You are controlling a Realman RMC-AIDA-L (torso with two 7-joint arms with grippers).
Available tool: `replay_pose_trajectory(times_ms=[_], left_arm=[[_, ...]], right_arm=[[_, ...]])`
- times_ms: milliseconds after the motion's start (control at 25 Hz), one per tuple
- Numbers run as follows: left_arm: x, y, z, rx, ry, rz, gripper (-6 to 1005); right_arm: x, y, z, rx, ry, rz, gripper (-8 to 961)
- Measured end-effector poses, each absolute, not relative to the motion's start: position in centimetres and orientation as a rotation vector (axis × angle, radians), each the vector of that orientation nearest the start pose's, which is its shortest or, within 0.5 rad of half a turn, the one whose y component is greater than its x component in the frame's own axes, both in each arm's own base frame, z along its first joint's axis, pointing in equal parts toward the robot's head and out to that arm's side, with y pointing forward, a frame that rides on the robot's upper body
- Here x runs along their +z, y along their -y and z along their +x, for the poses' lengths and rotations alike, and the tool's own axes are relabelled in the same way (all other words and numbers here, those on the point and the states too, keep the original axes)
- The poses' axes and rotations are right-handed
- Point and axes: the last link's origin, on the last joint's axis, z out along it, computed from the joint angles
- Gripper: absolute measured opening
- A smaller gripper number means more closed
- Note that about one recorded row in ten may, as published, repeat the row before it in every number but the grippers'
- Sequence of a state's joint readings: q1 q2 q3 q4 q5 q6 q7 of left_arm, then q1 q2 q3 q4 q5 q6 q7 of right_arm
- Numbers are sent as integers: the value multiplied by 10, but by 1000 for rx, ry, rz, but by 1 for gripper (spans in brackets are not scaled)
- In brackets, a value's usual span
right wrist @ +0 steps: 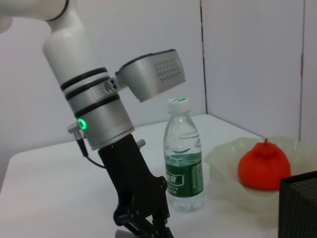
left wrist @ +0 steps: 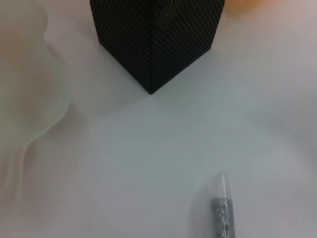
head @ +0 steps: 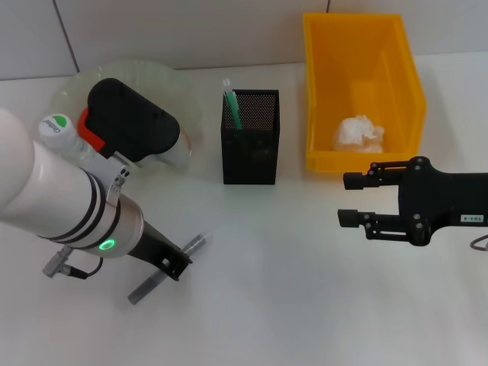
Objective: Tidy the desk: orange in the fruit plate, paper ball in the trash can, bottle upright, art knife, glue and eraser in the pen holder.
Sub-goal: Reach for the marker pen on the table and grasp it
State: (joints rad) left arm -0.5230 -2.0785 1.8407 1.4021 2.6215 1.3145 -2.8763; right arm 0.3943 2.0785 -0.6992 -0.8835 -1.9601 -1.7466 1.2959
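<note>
Your left gripper (head: 174,263) sits low over the white desk (head: 290,305), tilted down from the left arm, right at a slim grey glitter glue pen (head: 164,271) that lies flat on the surface. From the head view the pen runs past both sides of the black fingers, one end toward the pen holder and the other back toward you. You cannot tell whether the fingers have closed on it or just straddle it. In the left wrist view the pen's clear tip (left wrist: 224,186) points toward the black mesh pen holder (head: 250,137), which stands well ahead of the left gripper with a green-and-white item upright inside it.

Beside and behind the left gripper stands the water bottle (right wrist: 184,156), upright with its green-and-white cap on. Beyond the bottle is the pale green fruit plate (right wrist: 228,161), with the orange (right wrist: 264,166) resting in it.

Your right gripper (head: 352,198) hangs well to the right of the left one, fingers partly open and holding nothing. It is just in front of the yellow trash bin (head: 358,91), and the white paper ball (head: 358,134) lies on the bin's floor.

The bin stands beside the pen holder, on its right, and they do not touch.
</note>
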Motion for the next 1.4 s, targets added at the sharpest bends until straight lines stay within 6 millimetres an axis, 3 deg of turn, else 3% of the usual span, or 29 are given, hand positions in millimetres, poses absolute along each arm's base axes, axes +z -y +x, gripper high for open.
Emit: replay_pose_trajectory(times_ms=[880, 1400], left_arm=[[-68, -318, -163, 537, 834, -2572, 89], [-68, -317, -159, 537, 790, -2591, 13]], right_arm=[[40, -300, 272, 680, -368, -2724, 573], [39, -298, 273, 676, -374, -2726, 574]])
